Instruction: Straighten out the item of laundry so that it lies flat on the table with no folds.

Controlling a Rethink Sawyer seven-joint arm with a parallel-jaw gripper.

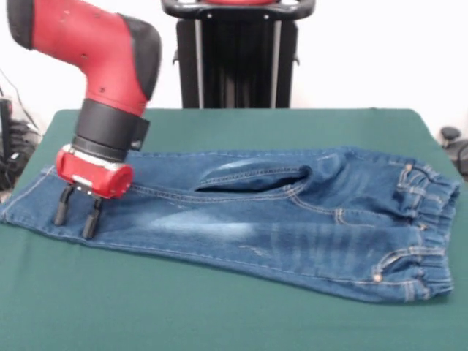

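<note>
The blue denim jeans [248,219] lie spread across the dark green table [219,314], waistband at the right, leg ends at the left. A fold or overlap shows near the crotch, where one leg lies on the other. My gripper [76,214] hangs from the red arm over the left leg ends. Its two black fingers [62,208] are apart and hold nothing, with tips at or just above the denim.
The robot's black pedestal [235,55] stands at the table's far side. Dark items show beyond the table's left edge [13,139] and right edge [452,142]. Green table surface extends in front of the jeans.
</note>
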